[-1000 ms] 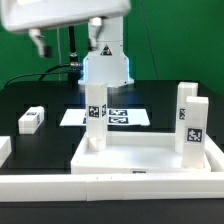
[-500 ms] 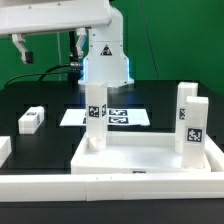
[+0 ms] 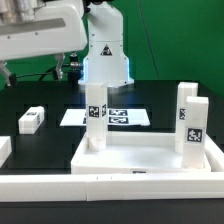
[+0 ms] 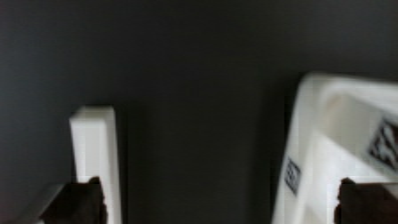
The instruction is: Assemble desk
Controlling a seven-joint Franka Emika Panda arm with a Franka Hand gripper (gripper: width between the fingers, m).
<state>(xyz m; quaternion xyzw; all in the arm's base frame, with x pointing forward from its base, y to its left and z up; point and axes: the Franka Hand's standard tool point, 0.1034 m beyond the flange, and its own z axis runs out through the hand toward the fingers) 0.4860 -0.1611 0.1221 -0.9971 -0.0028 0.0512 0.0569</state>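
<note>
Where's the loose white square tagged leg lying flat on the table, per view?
Exterior view: the loose white square tagged leg lies flat at the exterior view's left.
Wrist view: blurred; probably the white tagged piece, not certain.
Shared landmark: the black table.

Smooth white plastic desk top (image 3: pixel 150 160) on matt black table (image 3: pixel 40 95).

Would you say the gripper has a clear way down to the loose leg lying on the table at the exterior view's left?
Probably yes. The loose leg lies alone on bare black table, apart from the desk top and its standing legs. The gripper is hard to make out high at that side, and it must still move sideways over the leg before its descent.
</note>
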